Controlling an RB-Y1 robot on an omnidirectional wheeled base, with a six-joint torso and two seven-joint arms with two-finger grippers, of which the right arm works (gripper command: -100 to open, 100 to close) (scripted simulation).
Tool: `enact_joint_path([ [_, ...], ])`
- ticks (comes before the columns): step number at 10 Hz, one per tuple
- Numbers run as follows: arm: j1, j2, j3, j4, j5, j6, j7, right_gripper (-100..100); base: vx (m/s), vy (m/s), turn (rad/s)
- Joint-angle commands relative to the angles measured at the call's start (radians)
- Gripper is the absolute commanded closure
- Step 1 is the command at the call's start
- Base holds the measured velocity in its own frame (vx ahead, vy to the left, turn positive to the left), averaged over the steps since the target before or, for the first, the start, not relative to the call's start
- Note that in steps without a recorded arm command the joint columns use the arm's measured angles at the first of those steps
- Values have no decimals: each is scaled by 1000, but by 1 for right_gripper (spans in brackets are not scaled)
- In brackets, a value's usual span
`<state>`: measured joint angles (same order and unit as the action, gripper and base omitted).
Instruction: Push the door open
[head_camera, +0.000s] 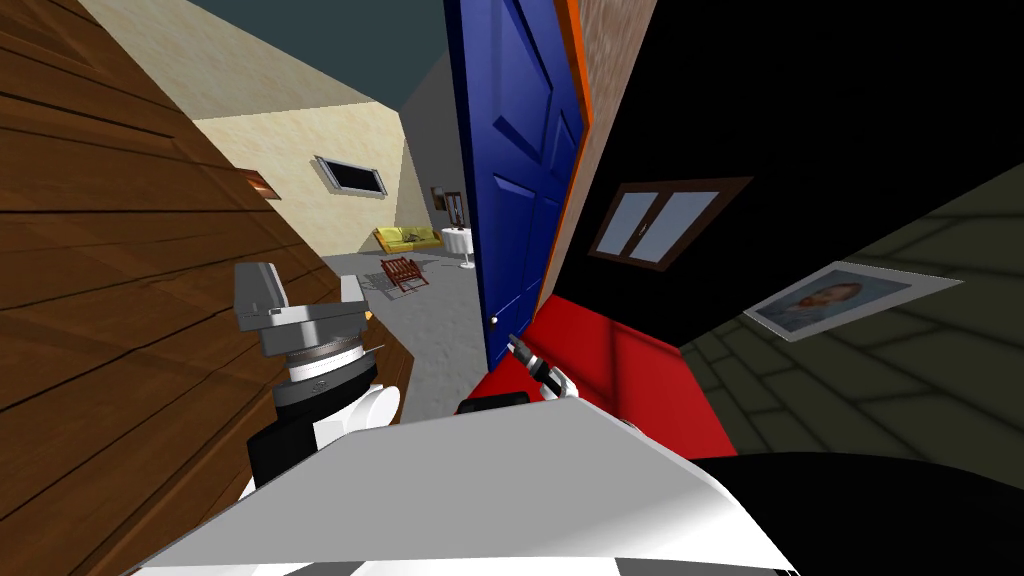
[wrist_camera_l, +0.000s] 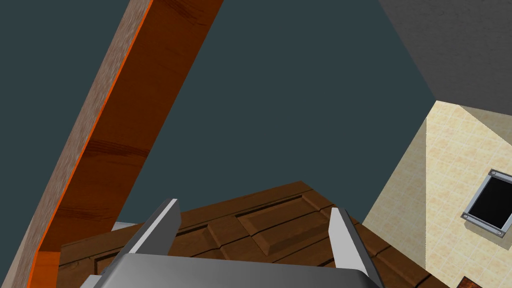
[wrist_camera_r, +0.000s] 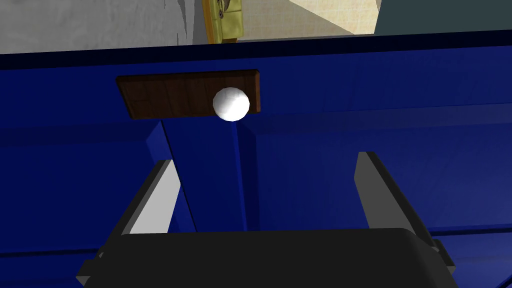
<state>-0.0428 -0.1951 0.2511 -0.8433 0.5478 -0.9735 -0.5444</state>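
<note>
The blue panelled door (head_camera: 520, 170) stands ajar straight ahead, its orange edge next to a black area. The right gripper (wrist_camera_r: 266, 161) is close up to the door's face, just beside the white round knob (wrist_camera_r: 231, 104) on its brown plate (wrist_camera_r: 170, 95), with its fingers spread wide and nothing between them. The left gripper (head_camera: 300, 290) is raised beside a brown wooden door (head_camera: 110, 250), its fingers also apart. Past the door are a yellow sofa (head_camera: 408, 238) and a red chair (head_camera: 404, 272)
</note>
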Motion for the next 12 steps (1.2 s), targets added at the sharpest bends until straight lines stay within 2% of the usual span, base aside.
enact_joint_path([
  [1,-12,-1,4,33,9,-15,-8,-100,110,-62,4],
  [5,-36,-6,16,96,32,-38,-31,-100,94,-64,9],
  [6,-32,-5,14,84,28,-32,-26,-100,45,-35,8],
  [7,-35,7,13,94,23,-26,-14,-100,114,74,71],
  [12,-42,40,10,114,6,-7,21,-100,161,122,56],
])
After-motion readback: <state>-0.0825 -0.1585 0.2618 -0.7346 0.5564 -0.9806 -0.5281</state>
